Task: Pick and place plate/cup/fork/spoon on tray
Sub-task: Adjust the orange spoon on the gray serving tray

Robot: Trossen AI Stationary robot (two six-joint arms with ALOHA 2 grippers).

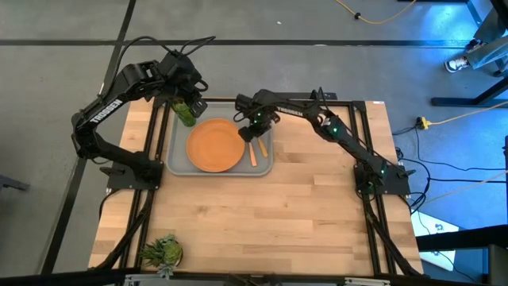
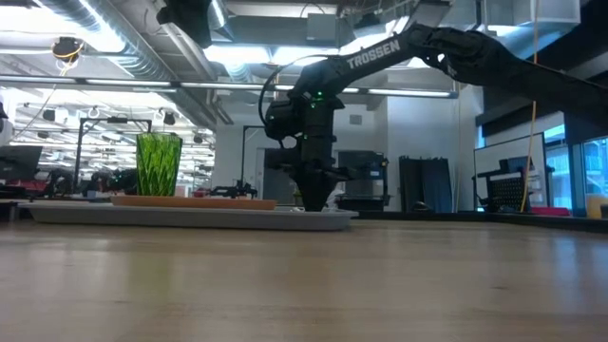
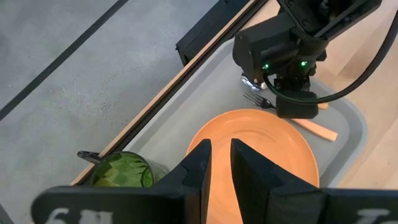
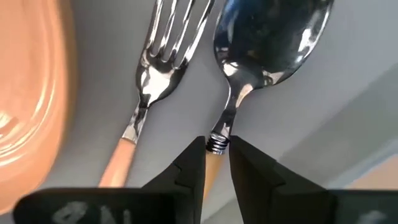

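The grey tray (image 1: pixel 178 161) lies at the table's far left-centre. On it rest the orange plate (image 1: pixel 214 144) and, in its far left corner, the green cup (image 1: pixel 185 112), standing upright. The fork (image 4: pixel 155 68) and the spoon (image 4: pixel 273 37) lie side by side on the tray's floor to the right of the plate. My right gripper (image 4: pixel 217 155) points down over them, open, a finger on each side of the spoon's handle. My left gripper (image 3: pixel 219 155) hangs raised above the cup and the plate's far left edge, with a narrow gap between its fingers and nothing in it. My right gripper has its two fingers astride the spoon's handle just behind the metal collar (image 4: pixel 217 143), coming from above and lying across the handle. The spoon lies flat on the tray. Whether the fingers touch the handle, I cannot tell.
A spiky green plant-like object (image 1: pixel 163 252) sits at the table's near left corner. The wooden tabletop (image 1: pixel 302 214) stretches bare in front of and to the right of the tray. The right arm (image 1: pixel 341 135) reaches across the far edge.
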